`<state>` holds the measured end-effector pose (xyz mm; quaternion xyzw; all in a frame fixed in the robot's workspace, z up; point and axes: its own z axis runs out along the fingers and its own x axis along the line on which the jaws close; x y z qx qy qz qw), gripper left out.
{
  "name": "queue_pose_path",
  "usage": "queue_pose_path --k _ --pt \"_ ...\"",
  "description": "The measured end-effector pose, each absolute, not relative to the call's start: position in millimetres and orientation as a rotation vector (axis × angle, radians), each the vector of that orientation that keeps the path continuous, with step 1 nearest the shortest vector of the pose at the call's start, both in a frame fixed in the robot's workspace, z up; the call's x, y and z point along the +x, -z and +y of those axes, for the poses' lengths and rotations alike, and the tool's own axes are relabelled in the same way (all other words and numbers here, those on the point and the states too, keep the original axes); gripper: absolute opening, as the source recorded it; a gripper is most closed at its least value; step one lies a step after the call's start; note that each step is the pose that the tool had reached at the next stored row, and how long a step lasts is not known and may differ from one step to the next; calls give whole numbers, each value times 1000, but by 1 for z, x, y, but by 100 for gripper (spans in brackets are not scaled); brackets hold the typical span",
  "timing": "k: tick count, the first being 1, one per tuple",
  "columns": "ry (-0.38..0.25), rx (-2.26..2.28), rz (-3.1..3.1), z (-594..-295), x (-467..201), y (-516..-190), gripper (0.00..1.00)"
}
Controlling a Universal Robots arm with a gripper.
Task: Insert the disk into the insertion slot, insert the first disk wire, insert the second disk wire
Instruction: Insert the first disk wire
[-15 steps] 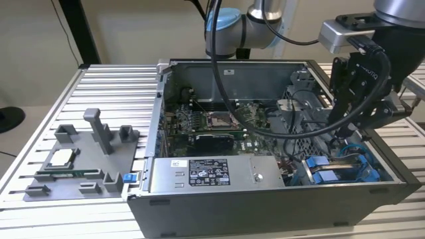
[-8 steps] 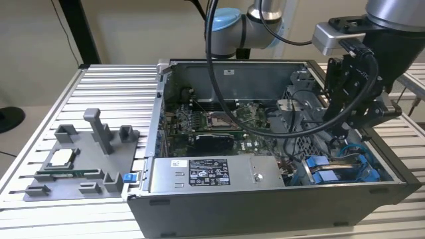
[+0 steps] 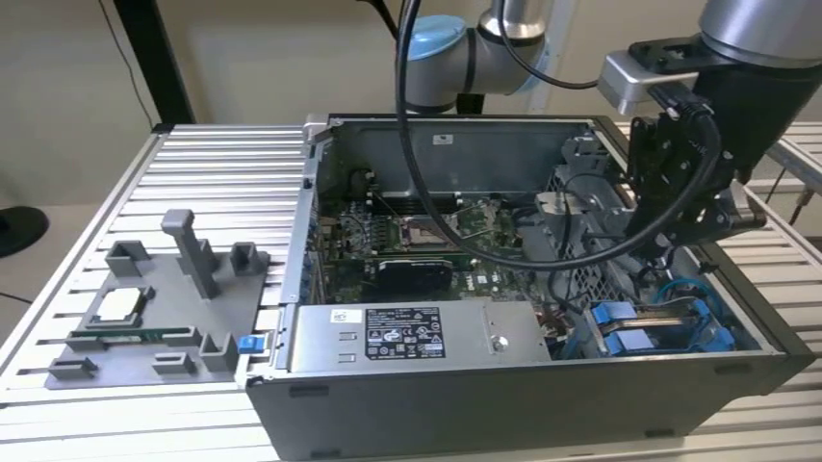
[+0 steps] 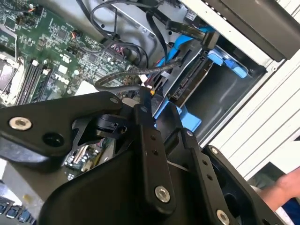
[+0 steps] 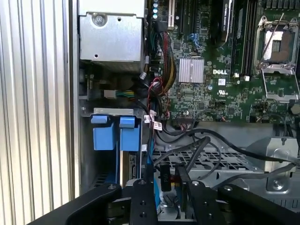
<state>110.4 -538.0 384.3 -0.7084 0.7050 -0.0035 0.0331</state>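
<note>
Over the slatted table, in the exterior view, I see the open computer case with the arm coming in from about one o'clock. The gripper hangs inside the case at roughly its three o'clock side, among loose black cables. The disk, in its blue carrier, sits low in the case's four o'clock corner, just beside the grey power-supply box that lies along the six o'clock wall. The motherboard takes up the middle of the case. At nine o'clock, apart from the case, a grey fixture stands on the table with a chip lying on it.

From the second wrist view I read the disk as seated in the slot, with blue tabs at both its ends. The black fingers sit close over it, and a black wire runs up to their tip.

From the first wrist view I see the gripper clamped on a black plug, pinched between its two fingers with a bit of red at one side. The plug is just beside the disk's edge; I cannot tell whether they touch.
</note>
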Motion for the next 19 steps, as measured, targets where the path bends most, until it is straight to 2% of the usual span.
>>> queue_pose_path --k 19 --pt "4 -2175 2165 -540 112 -382 0"
